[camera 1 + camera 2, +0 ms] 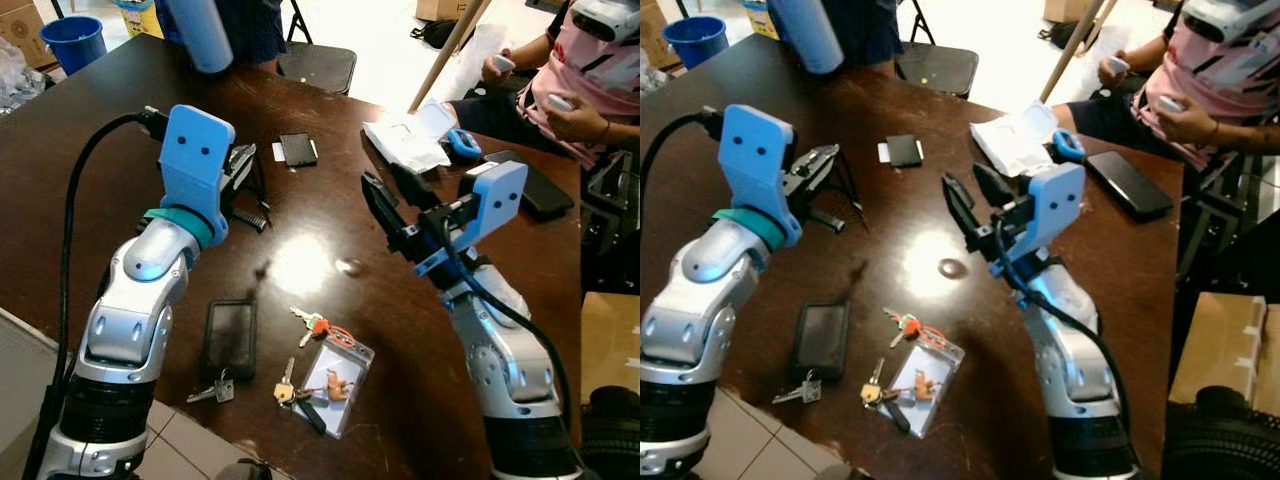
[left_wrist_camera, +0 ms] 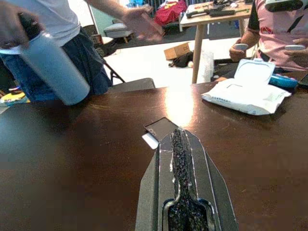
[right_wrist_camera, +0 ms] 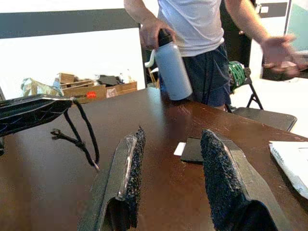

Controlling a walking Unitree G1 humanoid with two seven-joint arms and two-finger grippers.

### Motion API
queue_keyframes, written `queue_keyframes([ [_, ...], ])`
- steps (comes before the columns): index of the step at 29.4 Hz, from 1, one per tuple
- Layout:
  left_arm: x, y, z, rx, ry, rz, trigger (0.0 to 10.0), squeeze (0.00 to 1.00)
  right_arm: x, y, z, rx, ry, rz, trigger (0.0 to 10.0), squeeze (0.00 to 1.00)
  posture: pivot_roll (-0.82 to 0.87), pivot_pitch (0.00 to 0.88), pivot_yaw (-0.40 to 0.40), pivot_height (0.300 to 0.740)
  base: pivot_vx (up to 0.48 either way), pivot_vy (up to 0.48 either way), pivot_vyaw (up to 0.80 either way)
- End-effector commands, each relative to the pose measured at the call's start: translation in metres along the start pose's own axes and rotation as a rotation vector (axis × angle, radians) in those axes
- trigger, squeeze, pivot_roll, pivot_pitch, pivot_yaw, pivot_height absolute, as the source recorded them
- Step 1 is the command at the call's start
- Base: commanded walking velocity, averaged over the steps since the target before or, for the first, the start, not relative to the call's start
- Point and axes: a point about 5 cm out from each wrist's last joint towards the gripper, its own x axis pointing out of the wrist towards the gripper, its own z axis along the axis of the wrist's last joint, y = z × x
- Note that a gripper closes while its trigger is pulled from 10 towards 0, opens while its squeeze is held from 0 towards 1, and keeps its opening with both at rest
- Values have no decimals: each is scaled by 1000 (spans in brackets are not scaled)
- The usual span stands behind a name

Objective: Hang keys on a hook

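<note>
Several keys (image 1: pixel 308 324) with a red tag lie on the dark brown table (image 1: pixel 80 140) near its front edge. They rest beside a clear card holder (image 1: pixel 338 374) and a black pouch (image 1: pixel 230 338) with one more key (image 1: pixel 214 390). My left gripper (image 1: pixel 248 168) hovers above the table's left middle, shut, with a thin black cord (image 3: pixel 84 139) dangling from its fingertips (image 2: pixel 179 134). My right gripper (image 1: pixel 385 205) is raised over the table's right middle. It stands open with nothing between its pads (image 3: pixel 219 168).
A small black card case (image 1: pixel 298 150), a white wipes pack (image 1: pixel 405 140) and a black phone (image 1: pixel 540 190) lie farther back. One person holding a blue bottle (image 1: pixel 200 35) stands at the far edge; another sits at the right. A folding chair (image 1: pixel 318 66) stands beyond.
</note>
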Motion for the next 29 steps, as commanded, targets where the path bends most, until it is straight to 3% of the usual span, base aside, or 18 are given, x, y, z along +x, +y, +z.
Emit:
queue_keyframes([
  [1,-1,-3,0,4,4,-12,10000,0,-2,-2,0,6,-12,-18,10000,0,31,108,83,740,0,0,0],
  [14,-6,-1,-6,-11,19,12,10000,0,-6,-1,-1,0,1,-12,10000,0,21,101,65,740,0,0,0],
  [22,-10,4,-9,42,41,16,10000,0,-7,0,0,-5,7,1,10000,0,35,133,67,740,0,0,0],
  [29,-11,0,-11,-16,57,29,10000,0,-8,2,1,-9,8,7,10000,0,21,137,56,740,0,0,0],
])
